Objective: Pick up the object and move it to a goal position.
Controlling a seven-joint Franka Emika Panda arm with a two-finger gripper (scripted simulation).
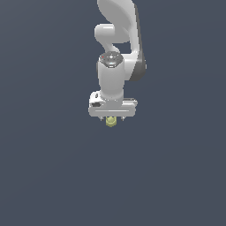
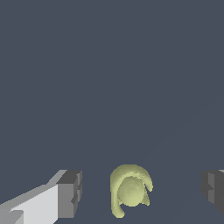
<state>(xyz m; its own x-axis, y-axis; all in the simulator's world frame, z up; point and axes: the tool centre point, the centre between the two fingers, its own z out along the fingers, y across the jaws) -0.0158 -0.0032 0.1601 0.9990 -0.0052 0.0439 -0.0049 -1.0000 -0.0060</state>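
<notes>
The object (image 1: pixel 111 122) is a tiny yellow-green roundish item, seen in the exterior view just under the white gripper (image 1: pixel 111 118). In the wrist view the object (image 2: pixel 129 191) lies between the two grey fingertips (image 2: pixel 70 194), with a clear gap on each side. The gripper (image 2: pixel 142 192) is open around the object, with neither pad touching it. The object is much narrower than the gap between the fingers. Whether the object rests on the floor cannot be told.
A plain dark grey-blue surface (image 1: pixel 53 167) fills both views. The white arm (image 1: pixel 117 39) rises behind the gripper in the exterior view. No goal marker or other item shows.
</notes>
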